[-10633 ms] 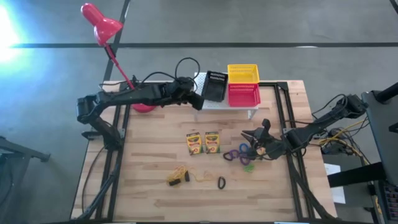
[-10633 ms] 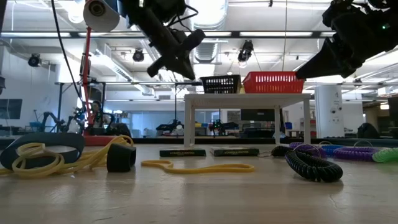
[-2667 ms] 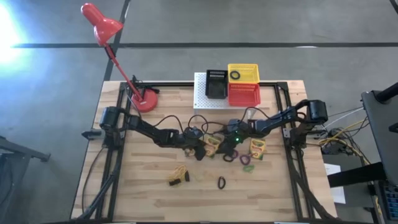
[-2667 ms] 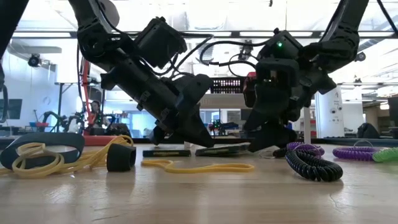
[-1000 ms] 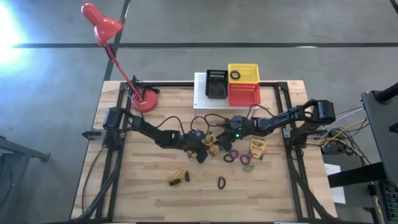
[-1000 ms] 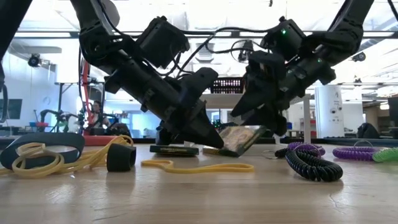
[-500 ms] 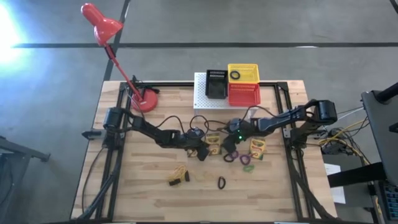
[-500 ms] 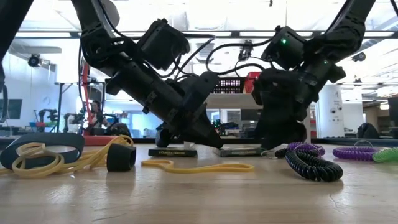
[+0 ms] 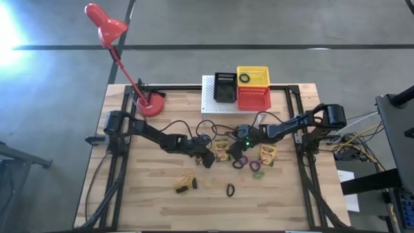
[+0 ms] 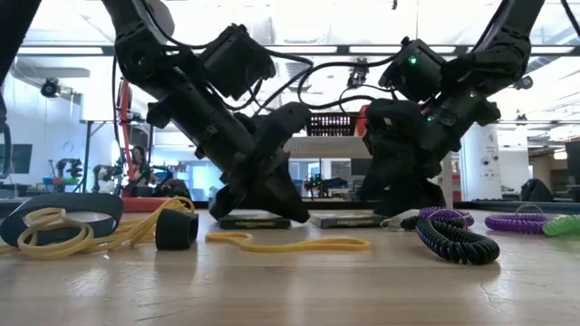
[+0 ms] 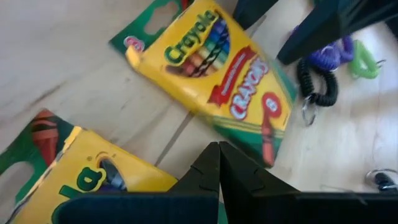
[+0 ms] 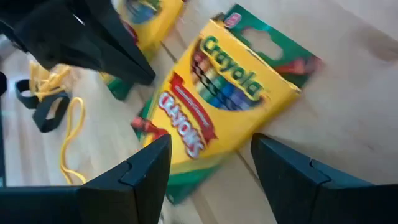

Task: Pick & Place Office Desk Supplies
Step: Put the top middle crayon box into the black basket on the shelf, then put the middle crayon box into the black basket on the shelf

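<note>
Nearest the table's front edge, a black ring [image 9: 229,189] is lying alone, with the yellowish rubber-band tangle [image 9: 185,182] and its small black piece lying a little to its left. Past these, mid-table, both arms are meeting over the crayon boxes. The left gripper [image 9: 208,157] is reaching in with its fingers pressed together and gripping nothing, its tip sitting between two crayon boxes [image 11: 214,71] in its wrist view. The right gripper [image 9: 236,147] is hanging low with its fingers [image 12: 292,180] spread wide, straddling the near end of the middle crayon box [image 9: 222,149], which is lying flat on the wood. A third crayon box [image 9: 267,154] is lying to the right, apart from the arms. Purple and green coiled rings [image 9: 252,165] are sitting just in front of the right gripper.

At the far edge, the white perforated stand [image 9: 208,97] is carrying three baskets: a black basket [image 9: 224,88] whose contents I cannot tell, a yellow basket [image 9: 252,77] holding one dark ring, and a red basket [image 9: 253,98] showing nothing inside. The red desk lamp [image 9: 107,29] is standing at the far left.
</note>
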{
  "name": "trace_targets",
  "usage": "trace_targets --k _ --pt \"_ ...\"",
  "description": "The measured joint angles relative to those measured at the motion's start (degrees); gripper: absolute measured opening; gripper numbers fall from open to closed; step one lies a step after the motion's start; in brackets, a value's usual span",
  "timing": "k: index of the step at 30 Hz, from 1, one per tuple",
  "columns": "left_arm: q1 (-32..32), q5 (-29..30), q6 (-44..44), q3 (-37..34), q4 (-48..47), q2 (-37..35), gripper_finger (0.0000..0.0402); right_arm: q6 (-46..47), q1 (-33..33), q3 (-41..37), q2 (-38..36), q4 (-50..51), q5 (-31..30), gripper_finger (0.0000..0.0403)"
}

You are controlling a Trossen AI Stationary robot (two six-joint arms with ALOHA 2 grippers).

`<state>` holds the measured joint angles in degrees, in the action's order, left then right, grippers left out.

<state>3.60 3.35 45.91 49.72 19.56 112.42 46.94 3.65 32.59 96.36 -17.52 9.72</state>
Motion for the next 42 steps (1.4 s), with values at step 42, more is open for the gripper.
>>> trace_targets --k 42 --pt "-1.34 4.93 -6.93 5.49 5.23 2.40 0.0006 -6.04 -1.29 -0.13 -3.52 -2.70 -4.30 0.0139"
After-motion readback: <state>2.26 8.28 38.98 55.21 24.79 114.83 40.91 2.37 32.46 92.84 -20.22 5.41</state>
